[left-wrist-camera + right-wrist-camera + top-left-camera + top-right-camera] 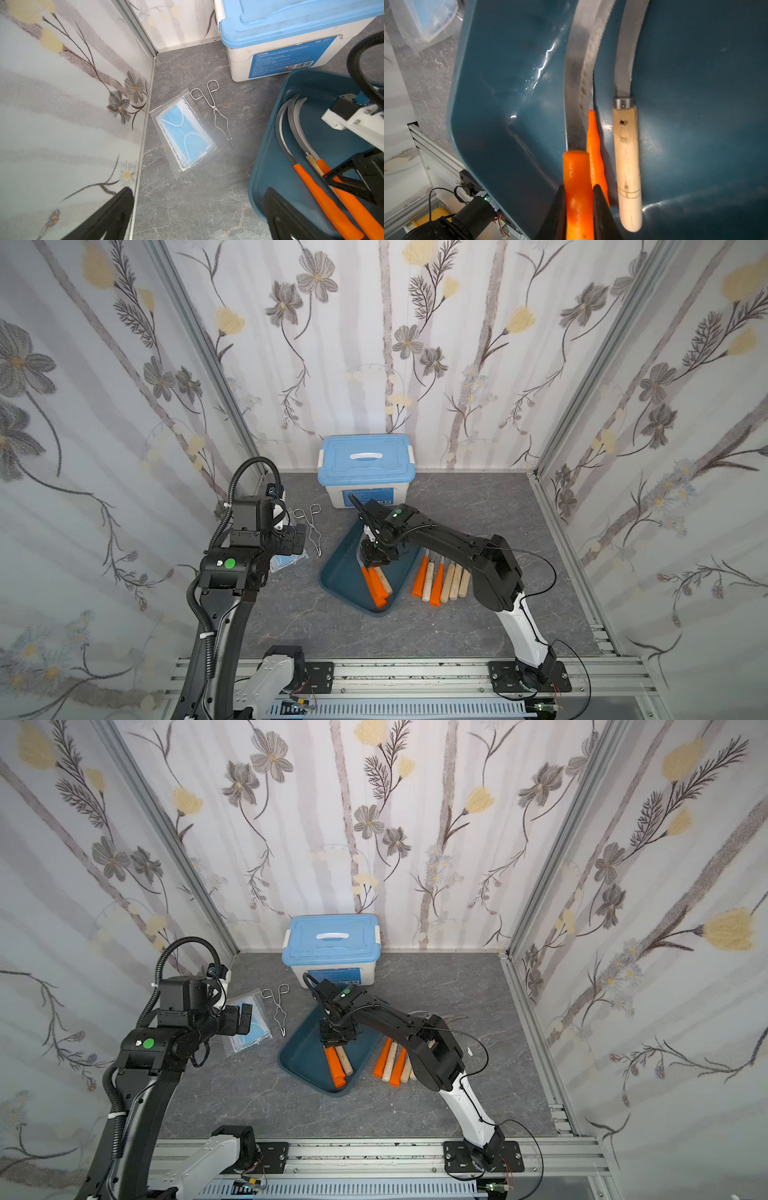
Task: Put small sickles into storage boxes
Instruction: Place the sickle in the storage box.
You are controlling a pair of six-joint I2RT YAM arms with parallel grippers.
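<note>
Now low over the teal storage box (343,580), with the right hand (578,187) clamped on the orange handle of a small sickle (576,164). Gripped by the handle, probably to keep clear of the serrated blade and lay it alongside its neighbours. Already lying inside: an orange-handled sickle (598,162) and a wooden-handled sickle (627,166), blades curving the same way. Waiting on the tabletop (457,635) just beside the box: a row (440,578) of about six more. Above the mask pack (185,133), left hand (241,1020) idle, fingers apart.

Robot lab test booth; alu frame (212,364), floral wallpaper panels (457,323), grey tabletop (332,635)
</note>
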